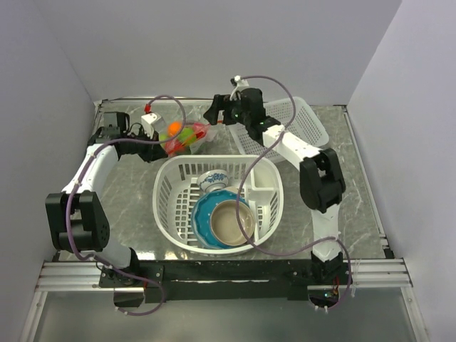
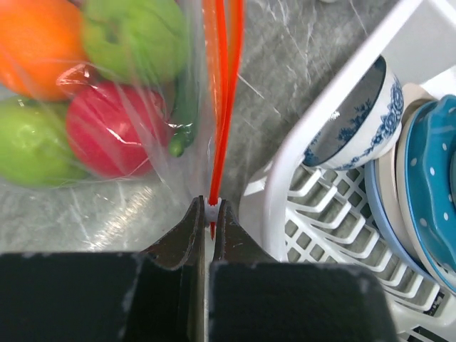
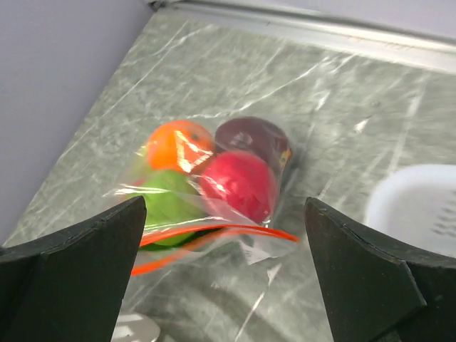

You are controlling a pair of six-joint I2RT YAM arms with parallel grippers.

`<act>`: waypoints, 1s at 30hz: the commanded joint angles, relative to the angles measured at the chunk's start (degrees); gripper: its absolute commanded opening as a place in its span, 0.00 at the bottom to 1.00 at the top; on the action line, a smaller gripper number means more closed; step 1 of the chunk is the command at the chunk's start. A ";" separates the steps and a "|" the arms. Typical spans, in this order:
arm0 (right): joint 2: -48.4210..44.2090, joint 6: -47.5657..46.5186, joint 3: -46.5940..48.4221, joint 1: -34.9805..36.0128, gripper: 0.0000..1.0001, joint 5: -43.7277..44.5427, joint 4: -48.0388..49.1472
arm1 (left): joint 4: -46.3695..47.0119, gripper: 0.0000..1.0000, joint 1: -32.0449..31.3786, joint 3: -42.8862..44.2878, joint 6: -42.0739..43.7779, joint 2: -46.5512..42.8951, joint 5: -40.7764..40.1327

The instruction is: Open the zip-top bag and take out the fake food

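Left pincer [image 2: 211, 208] is clenched on the end of the zip strip [image 2: 222, 107]; the right pincer [image 3: 224, 214] hovers released nearby. Probably soft, slick and light, the zip-top bag [image 3: 182, 210] rests on the tabletop [image 3: 342, 100] behind the white basket [image 1: 168, 182], its fake food [image 3: 239, 185] likely hard and apt to roll. Best hold, I judge: the free lip beside the strip. A wall [image 3: 57, 71] crowds the left.

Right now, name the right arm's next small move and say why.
Probably lower the open right gripper onto the zip strip and pinch one lip: the left gripper is shut on an end of the zip-top bag, and the fake food is inside.
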 commanded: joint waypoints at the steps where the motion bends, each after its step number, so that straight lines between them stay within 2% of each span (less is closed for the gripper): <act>1: -9.10 -4.25 -2.08 1.41 1.00 5.47 -4.54 | -0.87 0.01 -0.26 4.86 -0.88 1.22 0.61; 4: -12.53 -9.15 -4.27 3.51 1.00 3.17 -3.66 | 1.41 0.01 -0.26 5.38 -1.58 1.13 -0.44; 6: -12.98 -12.67 -4.02 5.36 1.00 3.35 -6.37 | 1.77 0.01 -0.26 6.52 -2.37 1.40 -0.18; 8: -12.80 -16.37 -3.67 8.52 0.96 3.35 -6.92 | 1.60 0.01 -0.26 7.49 -2.98 2.01 0.52; 9: -12.63 -17.08 -3.67 9.66 0.84 3.35 -8.13 | 1.60 0.01 -0.26 8.19 -3.16 2.19 0.70; 11: -11.58 -17.79 -2.97 11.51 0.67 3.00 -8.58 | 1.95 0.01 -0.35 8.72 -3.51 2.19 0.87; 12: -11.14 -17.79 -2.27 11.96 0.42 3.00 -9.63 | 1.95 0.01 -0.35 8.73 -3.51 2.19 0.87; 13: -10.44 -17.61 -0.96 12.13 0.33 2.74 -10.08 | 2.03 0.01 -0.44 8.73 -3.51 2.01 0.79; 15: -8.85 -17.00 0.20 12.22 0.24 2.47 -11.13 | 1.69 0.01 -0.44 8.81 -3.25 1.84 0.96; 23: -2.88 -15.77 4.59 12.31 0.35 3.08 -11.57 | 0.72 0.01 -0.44 7.58 -1.58 0.43 1.49; 27: -0.33 -15.59 6.70 12.14 0.51 4.32 -11.23 | -0.34 0.01 -0.44 7.41 -0.44 -0.10 1.58; 28: 0.37 -15.50 7.23 12.14 0.57 4.66 -10.96 | -0.86 0.01 -0.44 7.41 0.00 -0.18 1.66; 29: 0.90 -15.50 7.84 12.14 0.67 5.28 -10.96 | -1.21 0.01 -0.44 7.41 0.35 -0.36 1.75; 30: 1.52 -15.59 8.54 12.14 0.71 5.72 -11.74 | -1.48 0.01 -0.44 7.41 0.44 -0.45 2.01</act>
